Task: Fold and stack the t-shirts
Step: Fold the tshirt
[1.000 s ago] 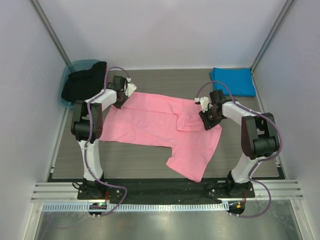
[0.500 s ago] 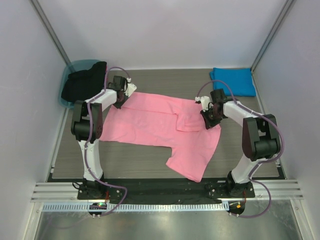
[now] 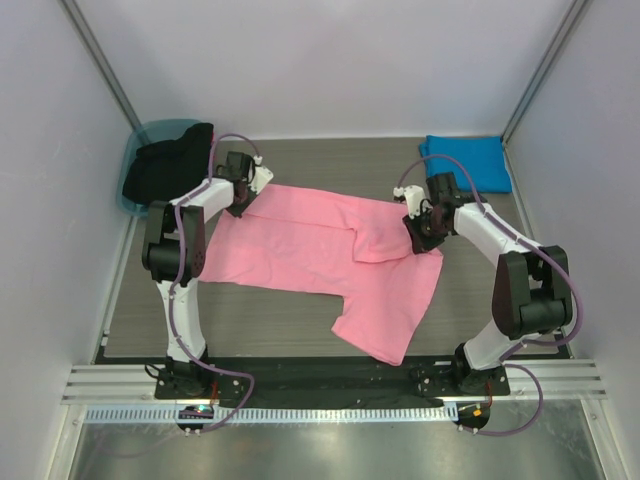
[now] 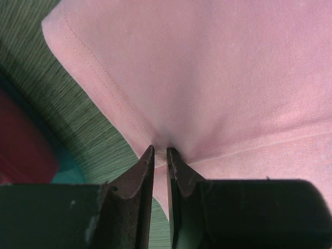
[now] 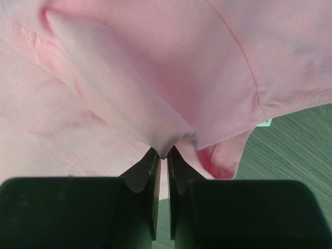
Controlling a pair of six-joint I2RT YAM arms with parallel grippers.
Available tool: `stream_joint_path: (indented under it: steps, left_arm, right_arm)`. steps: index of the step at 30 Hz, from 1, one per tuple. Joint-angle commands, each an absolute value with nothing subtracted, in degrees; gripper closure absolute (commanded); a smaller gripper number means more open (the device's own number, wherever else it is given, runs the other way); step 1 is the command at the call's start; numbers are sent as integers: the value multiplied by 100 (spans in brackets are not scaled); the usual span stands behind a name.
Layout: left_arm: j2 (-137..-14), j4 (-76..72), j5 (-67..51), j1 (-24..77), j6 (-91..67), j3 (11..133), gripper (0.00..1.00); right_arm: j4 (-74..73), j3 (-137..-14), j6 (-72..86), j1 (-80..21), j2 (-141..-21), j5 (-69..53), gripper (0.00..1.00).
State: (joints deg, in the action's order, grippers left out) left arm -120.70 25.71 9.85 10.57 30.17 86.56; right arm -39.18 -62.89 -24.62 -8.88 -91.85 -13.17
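I have the left gripper (image 4: 160, 155) and right gripper (image 5: 162, 153) each pinched nearly shut on the bubblegum-pink cloth t-shirt (image 3: 310, 250), spread left of the folded bright-blue cloth t-shirt (image 3: 466, 163); the right's thin bite could slip on lifting.

Bright, even light falls from overhead in the top view, which is sharp; the arms (image 3: 180, 250) cast only faint shadows on the bench (image 3: 250, 320). Soft glare lies on the metal sill (image 3: 320, 450). The wrist views are dimmer: the pink t-shirt (image 4: 207, 78) looks mildly soft, and the left hand (image 4: 160, 155) and right hand (image 5: 161, 154) are near-black with little detail.
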Motion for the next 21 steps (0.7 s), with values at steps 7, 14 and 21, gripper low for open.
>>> stream_joint_path:
  steps: [7, 14, 21]
  left_arm:
    - [-12068, 2628, 809, 1116, 2962, 8596, 83]
    - [-12067, 2601, 835, 1116, 2979, 8543, 83]
    - [-12076, 2610, 844, 1116, 3014, 8578, 83]
  right_arm:
    - [-4008, -6460, -2399, -897, -9281, -1468, 76]
    - [-3999, -6495, -2435, -905, -9404, -1503, 86]
    - [-4411, -6653, -2233, -879, -9361, -1783, 99]
